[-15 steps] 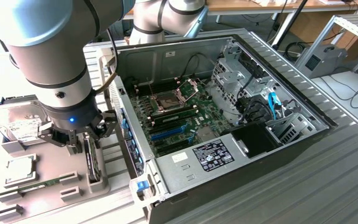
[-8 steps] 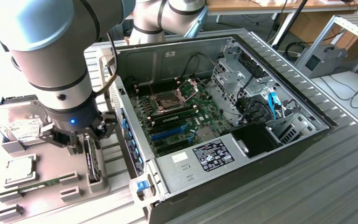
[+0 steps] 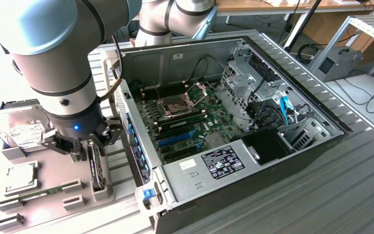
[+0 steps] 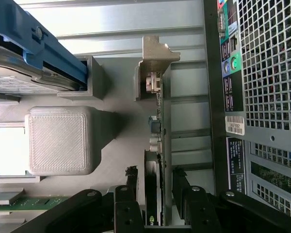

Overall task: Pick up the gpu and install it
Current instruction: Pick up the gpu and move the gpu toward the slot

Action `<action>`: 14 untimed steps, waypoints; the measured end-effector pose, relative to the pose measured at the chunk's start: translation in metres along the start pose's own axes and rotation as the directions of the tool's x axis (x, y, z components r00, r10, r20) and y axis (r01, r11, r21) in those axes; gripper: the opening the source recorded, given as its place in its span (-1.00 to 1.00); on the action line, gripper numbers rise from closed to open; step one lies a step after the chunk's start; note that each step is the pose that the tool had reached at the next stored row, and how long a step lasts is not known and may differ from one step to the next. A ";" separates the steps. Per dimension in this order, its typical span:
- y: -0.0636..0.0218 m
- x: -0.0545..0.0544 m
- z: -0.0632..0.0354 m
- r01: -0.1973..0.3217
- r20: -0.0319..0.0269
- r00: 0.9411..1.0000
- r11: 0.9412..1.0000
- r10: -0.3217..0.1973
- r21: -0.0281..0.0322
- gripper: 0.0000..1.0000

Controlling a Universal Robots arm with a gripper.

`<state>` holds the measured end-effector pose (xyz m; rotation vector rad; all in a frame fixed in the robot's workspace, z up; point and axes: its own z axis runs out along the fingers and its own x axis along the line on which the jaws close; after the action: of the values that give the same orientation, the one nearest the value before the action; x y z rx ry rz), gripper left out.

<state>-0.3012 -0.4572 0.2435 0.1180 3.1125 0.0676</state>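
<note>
Tool (image 4: 154, 174) | part open, gripping nothing | gpu (image 4: 164, 121) on edge between its jaws

Site read as a robotics lab or test workshop. A robot arm (image 3: 50, 63) stood over a ribbed aluminium surface (image 3: 343, 195). An opened desktop computer case (image 3: 174, 61) lay on it beside grey printed part holders (image 3: 73, 201). Behind were wooden desks (image 3: 271, 7), loose cables (image 3: 369, 100) and a metal-profile frame (image 3: 362, 22).

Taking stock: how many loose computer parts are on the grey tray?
4: hard drive farthest back, processor in front of it, memory stick nearest the camera, graphics card standing on edge between the open jaws. The arm may hide more.
</note>
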 end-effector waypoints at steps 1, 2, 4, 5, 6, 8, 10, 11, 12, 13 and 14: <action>0.0000 0.000 0.0000 0.000 0.000 1.000 1.000 0.000 0.000 -0.15; 0.0000 0.000 0.0000 0.000 0.000 1.000 1.000 0.000 0.000 -0.15; 0.0000 0.000 0.0000 0.000 0.000 1.000 1.000 0.000 0.000 -0.32; 0.0000 0.000 0.0000 0.000 0.000 1.000 1.000 0.000 0.000 -0.32; 0.0000 0.000 0.0000 0.000 0.000 1.000 1.000 0.000 0.000 -0.44; 0.0000 0.000 0.0000 0.000 0.000 1.000 1.000 0.000 0.000 -0.48; 0.0000 0.000 0.0000 0.000 0.000 1.000 1.000 0.000 0.000 -0.48; 0.0000 0.000 0.0000 0.000 0.000 1.000 1.000 0.000 0.000 -0.48; 0.0000 0.000 0.0000 0.000 0.000 1.000 1.000 0.000 0.000 -0.48; 0.0000 0.000 0.0000 0.000 0.000 1.000 1.000 0.000 0.000 -0.48; 0.0000 0.000 0.0000 0.000 0.000 1.000 1.000 0.000 0.000 -0.48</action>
<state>-0.3012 -0.4572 0.2435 0.1180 3.1125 0.0676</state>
